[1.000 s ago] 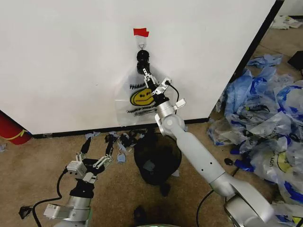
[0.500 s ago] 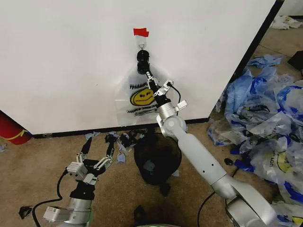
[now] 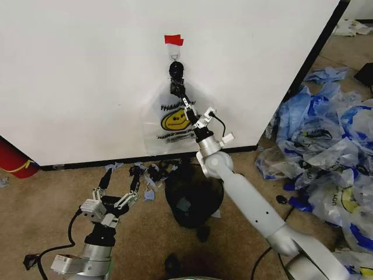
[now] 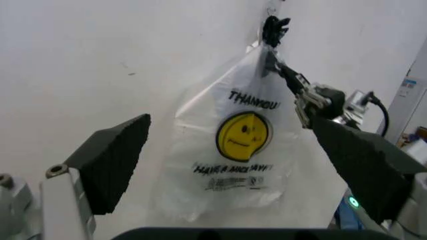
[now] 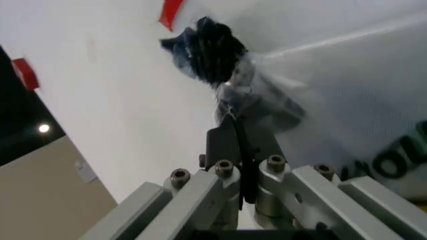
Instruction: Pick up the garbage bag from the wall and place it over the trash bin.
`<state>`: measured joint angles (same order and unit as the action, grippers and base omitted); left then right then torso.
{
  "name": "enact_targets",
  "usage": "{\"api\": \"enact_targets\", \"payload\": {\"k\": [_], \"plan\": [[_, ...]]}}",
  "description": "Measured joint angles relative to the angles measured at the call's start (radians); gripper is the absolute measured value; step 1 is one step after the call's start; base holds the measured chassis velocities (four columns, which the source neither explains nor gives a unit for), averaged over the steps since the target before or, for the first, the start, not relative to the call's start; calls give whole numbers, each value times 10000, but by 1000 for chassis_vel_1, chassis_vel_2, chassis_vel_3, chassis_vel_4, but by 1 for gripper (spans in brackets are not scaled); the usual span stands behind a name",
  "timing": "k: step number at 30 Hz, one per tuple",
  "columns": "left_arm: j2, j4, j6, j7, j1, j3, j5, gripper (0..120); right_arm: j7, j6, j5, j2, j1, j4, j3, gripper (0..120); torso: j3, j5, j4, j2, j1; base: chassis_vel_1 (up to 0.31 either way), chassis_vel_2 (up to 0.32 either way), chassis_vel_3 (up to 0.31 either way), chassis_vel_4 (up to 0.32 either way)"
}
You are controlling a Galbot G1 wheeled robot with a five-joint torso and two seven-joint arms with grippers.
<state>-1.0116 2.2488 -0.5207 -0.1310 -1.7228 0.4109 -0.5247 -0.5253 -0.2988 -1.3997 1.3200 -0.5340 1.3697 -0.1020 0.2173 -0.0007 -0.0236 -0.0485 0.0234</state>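
Fingers of our right gripper (image 3: 178, 88) were pinched on the garbage bag (image 3: 169, 119), just under its clip on the far wall (image 3: 81, 76), to free it; the left gripper (image 3: 116, 185) waited wide, near-left of the trash bin (image 3: 192, 198).

You've got brown, worn carpet floor (image 3: 52, 201) all over. A dark strip runs down the white panel's right edge, with more floor beyond it. Big heap of bluish plastic bags (image 3: 326, 146) piled on your right, spreading to the frame edge. Small blue scraps (image 3: 145, 172) litter the floor along the black base strip. Red cylinder with a yellow band (image 3: 14, 160) sits at far left, against the panel. Lighting is even, no strong shadows.
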Motion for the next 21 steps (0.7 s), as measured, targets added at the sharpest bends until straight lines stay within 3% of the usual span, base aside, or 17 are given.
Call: {"api": "enact_targets", "payload": {"k": [21], "plan": [[-61, 74, -41, -17, -69, -11, 60, 94, -1691, 577, -344, -2422, -596, 1247, -544, 0, 0, -3, 0, -1, 0, 0, 0, 0, 0]]}}
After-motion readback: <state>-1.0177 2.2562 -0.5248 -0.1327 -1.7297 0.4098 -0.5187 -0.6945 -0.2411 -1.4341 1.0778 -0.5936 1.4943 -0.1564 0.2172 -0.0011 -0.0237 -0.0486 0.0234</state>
